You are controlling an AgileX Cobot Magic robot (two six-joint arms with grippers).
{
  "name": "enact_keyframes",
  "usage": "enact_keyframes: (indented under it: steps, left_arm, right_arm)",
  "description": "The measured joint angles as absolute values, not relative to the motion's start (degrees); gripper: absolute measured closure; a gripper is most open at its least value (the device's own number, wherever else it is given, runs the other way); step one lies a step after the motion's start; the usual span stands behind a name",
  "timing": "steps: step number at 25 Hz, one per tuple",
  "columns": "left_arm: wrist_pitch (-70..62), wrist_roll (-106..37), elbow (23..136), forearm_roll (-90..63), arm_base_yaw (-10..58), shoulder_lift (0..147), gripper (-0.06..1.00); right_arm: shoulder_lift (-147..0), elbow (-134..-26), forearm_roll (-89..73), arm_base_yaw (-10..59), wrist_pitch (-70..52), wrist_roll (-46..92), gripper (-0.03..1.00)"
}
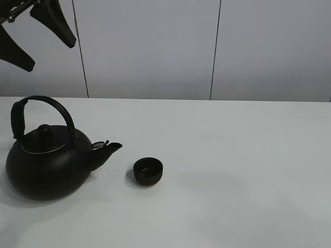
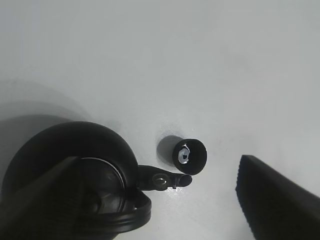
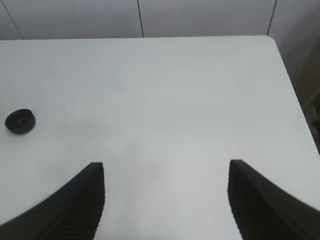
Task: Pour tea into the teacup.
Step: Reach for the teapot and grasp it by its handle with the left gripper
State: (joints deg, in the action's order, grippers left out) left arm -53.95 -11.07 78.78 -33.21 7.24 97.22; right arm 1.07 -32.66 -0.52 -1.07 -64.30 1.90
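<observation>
A large round black kettle (image 1: 46,163) with an arched handle stands at the left of the white table (image 1: 232,155), its spout pointing right. The small black teacup (image 1: 148,171) sits just right of the spout, a short gap between them. My left gripper (image 1: 49,41) is open and empty, high above the kettle at the top left. In the left wrist view the kettle (image 2: 75,165) and the teacup (image 2: 189,156) lie below the open fingers (image 2: 275,200). My right gripper (image 3: 165,200) is open and empty over bare table, out of the exterior view; the teacup (image 3: 20,121) lies far off.
A grey panelled wall (image 1: 155,46) runs behind the table. The table's right edge and far corner (image 3: 272,37) show in the right wrist view.
</observation>
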Motion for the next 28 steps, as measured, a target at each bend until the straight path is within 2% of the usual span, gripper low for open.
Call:
enact_keyframes:
  steps: [5, 28]
  left_arm:
    - [-53.95, -11.07, 78.78, -33.21, 7.24, 97.22, 0.34]
    - [-53.89, -11.07, 78.78, -33.21, 7.24, 97.22, 0.34]
  right_arm:
    - [1.07, -27.0, 0.83, -1.06, -63.01, 0.0, 0.48]
    - [1.07, -26.94, 1.71, -1.06, -62.14, 0.0, 0.48]
